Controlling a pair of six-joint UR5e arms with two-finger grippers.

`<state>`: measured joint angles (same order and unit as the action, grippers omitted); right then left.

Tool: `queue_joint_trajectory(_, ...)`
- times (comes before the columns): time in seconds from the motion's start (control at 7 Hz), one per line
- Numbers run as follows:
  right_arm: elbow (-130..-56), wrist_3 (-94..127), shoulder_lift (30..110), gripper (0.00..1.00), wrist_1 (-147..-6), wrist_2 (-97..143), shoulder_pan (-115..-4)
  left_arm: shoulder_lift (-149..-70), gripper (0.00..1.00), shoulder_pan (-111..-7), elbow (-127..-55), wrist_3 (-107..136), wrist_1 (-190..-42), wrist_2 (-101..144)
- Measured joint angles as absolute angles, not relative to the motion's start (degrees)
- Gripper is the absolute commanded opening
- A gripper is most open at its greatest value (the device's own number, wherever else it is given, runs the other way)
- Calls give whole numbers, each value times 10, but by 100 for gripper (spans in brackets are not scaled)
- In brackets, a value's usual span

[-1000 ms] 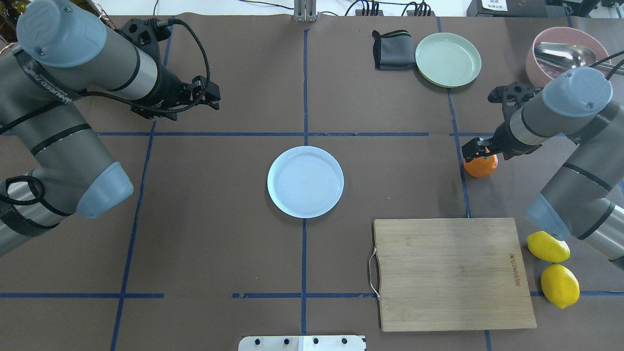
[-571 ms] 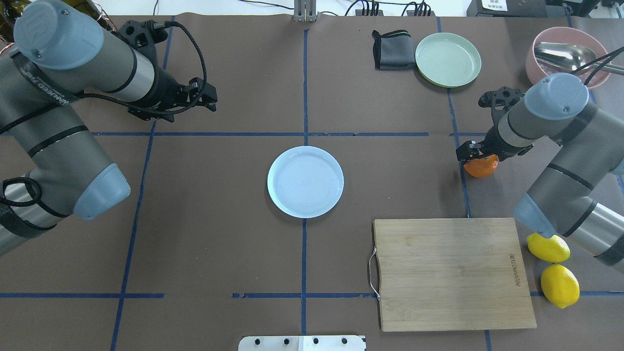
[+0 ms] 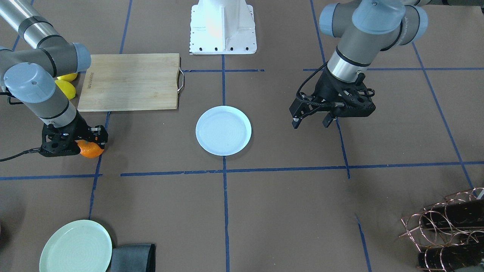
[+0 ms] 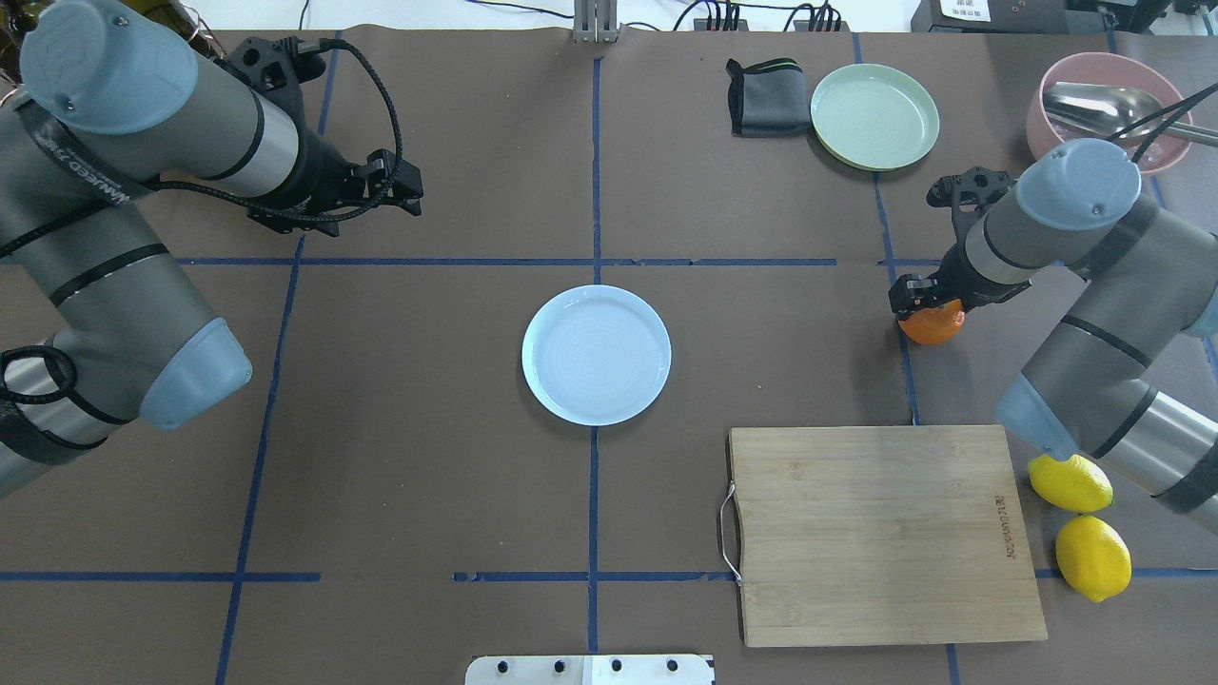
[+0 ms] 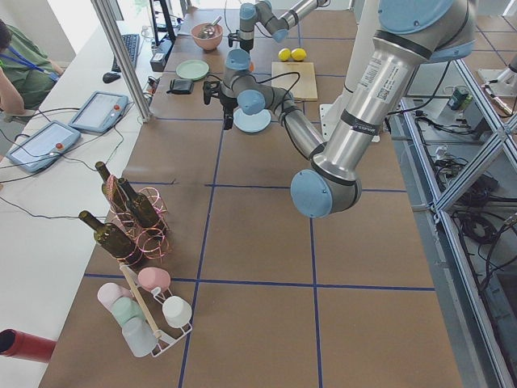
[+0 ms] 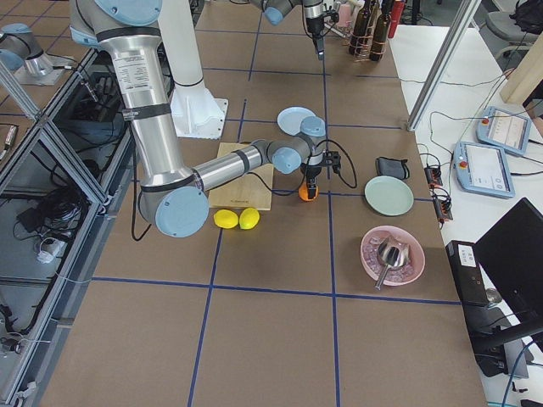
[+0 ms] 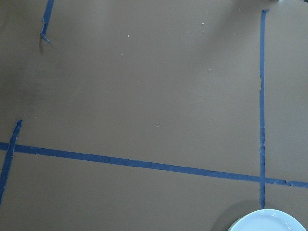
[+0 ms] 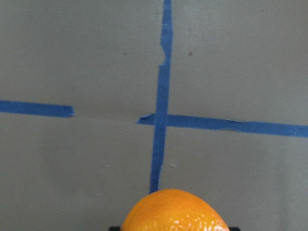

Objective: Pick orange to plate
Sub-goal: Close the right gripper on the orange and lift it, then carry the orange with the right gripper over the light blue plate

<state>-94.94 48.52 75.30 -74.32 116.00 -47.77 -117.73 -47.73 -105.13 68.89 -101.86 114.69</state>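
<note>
Bamboo board [image 4: 880, 533] logo unreadable; orange [image 4: 933, 328] tight between right jaws; left jaws wide.

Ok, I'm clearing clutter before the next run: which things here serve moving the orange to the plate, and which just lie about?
In the job: orange, white plate, right gripper at the orange.
Lying about: two lemons, wooden cutting board, pale green plate, grey cloth, pink bowl, metal spoon.

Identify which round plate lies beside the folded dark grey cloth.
The pale green round plate; the bluish-white plate sits alone in the middle.
</note>
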Motion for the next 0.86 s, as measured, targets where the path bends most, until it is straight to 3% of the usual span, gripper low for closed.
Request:
queue_joint_trajectory(0.43, -981, 537, 669, 0, -805, 1184, -472, -1132, 100, -501, -1065, 595, -1019, 1148)
queue_joint_trajectory(0.86, -953, 654, 553, 0, -845, 1163, -407, -1073, 100, -558, -1071, 462, -1019, 1182)
